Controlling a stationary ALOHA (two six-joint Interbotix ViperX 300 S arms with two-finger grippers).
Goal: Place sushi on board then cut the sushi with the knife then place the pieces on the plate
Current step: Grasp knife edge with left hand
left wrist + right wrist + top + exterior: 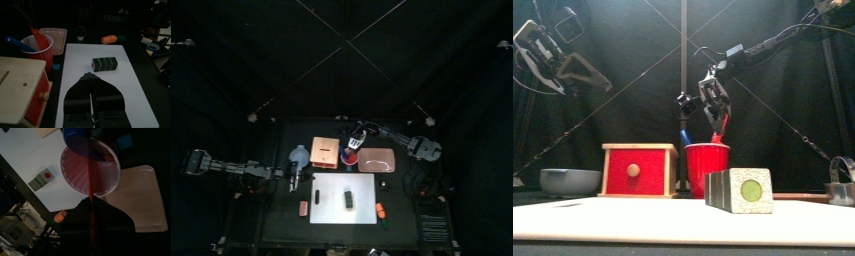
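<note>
Top view: the sushi roll [348, 200] is lying near the middle of the white cutting board [329, 190], so the first step is being judged as done. From the board, the wooden box [321, 150] is standing at eleven o'clock, the red cup [349, 158] at twelve and the pink tray [376, 160] at one.

Front view: the right gripper [711, 103] is being held directly over the cup, at twelve o'clock from its rim. The red toy knife [720, 130] is under it and the blue toy knife [686, 135] is just beside. If the knife is being lifted at a slant, the blade could be dragged against the rim and the light cup tipped toward the roll. The blue knife could also be snagged.

Left wrist view: the left gripper [87, 75] is being held over the board, jaws pressed together with nothing between them. The roll is lying apart at two o'clock from the tips. Unheld, it could be shoved along the board by a cutting stroke.

Right wrist view: the jaws are being shown closed on the thin red knife, which is running between them into the cup. With so slim a handle being pinched, the knife could be twisted in the grip or dropped.
</note>
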